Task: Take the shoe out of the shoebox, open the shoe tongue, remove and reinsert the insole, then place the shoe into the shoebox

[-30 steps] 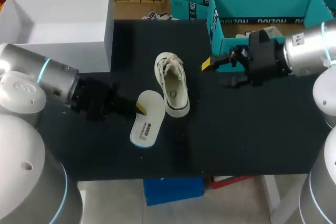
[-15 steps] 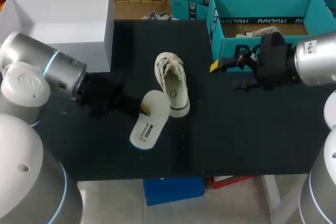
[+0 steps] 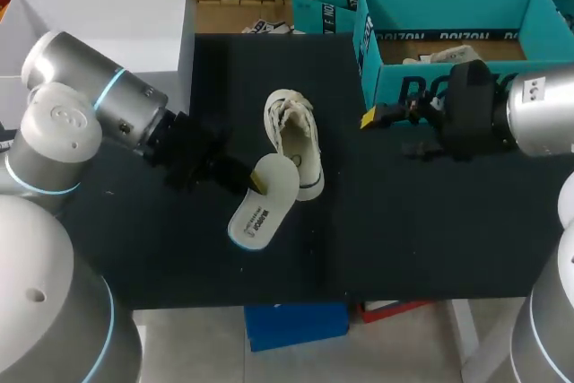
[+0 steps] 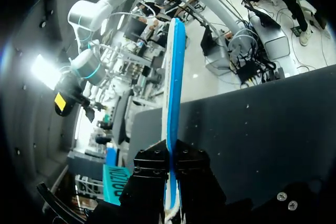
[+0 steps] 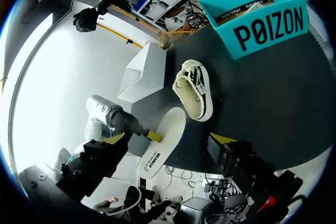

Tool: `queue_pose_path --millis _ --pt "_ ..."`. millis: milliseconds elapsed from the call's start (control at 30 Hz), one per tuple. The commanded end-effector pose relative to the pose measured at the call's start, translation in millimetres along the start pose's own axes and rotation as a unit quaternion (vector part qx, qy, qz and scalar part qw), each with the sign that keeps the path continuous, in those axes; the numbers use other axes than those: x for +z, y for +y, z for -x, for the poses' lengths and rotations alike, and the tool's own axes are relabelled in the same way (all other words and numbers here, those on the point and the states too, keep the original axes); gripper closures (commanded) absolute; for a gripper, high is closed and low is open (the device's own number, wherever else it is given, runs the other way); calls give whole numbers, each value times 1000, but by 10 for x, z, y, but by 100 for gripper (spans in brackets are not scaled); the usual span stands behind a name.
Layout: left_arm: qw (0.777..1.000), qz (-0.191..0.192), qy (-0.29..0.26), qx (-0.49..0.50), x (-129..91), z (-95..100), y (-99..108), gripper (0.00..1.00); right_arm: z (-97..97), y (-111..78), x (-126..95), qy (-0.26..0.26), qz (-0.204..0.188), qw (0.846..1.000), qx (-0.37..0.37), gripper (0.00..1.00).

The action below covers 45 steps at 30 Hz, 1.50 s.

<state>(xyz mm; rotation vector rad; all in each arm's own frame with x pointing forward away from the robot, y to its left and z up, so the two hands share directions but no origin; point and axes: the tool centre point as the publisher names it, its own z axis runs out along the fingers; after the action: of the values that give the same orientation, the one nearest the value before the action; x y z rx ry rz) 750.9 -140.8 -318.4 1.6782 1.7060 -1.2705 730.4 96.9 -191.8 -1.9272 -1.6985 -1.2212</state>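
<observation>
My left arm has swung right, carrying the insole toward the shoe, while my right arm has drawn back to the right, toward the teal shoebox.

Head view: my left tool [image 3: 254, 182] pinches the white insole [image 3: 261, 204] by its left edge, and the insole's far end meets the near end of the cream shoe [image 3: 293, 141]; I cannot tell whether they touch. The shoe lies on the black surface [image 3: 404, 221], outside the teal shoebox [image 3: 368, 53] at far right. A white box [image 3: 99, 38] sits at far left. My right tool [image 3: 371, 117] hangs just in front of the shoebox.

Left wrist view: the left tool [image 4: 172, 163] is pressed onto the insole [image 4: 172, 93], seen edge-on with a blue side.

Right wrist view: the right tool [image 5: 168, 138] is spread wide, holding nothing. Ahead lie the insole [image 5: 164, 142], the shoe [image 5: 195, 90] and the shoebox [image 5: 262, 27].
</observation>
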Motion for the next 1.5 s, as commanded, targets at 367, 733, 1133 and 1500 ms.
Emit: queue_pose_path --millis 367,733,1133,1500 --pt "999 -29 26 -12 114 74 261 100 -2 -4 -4 0 0 1000 0 0" --pt "998 -39 33 -31 197 88 456 100 -2 -4 -4 0 0 1000 0 0" --pt "997 -28 62 -33 266 131 742 100 -2 -4 -4 0 0 1000 0 0" --pt "996 -7 74 -44 259 82 1044 100 -2 -4 -4 0 0 1000 0 0"
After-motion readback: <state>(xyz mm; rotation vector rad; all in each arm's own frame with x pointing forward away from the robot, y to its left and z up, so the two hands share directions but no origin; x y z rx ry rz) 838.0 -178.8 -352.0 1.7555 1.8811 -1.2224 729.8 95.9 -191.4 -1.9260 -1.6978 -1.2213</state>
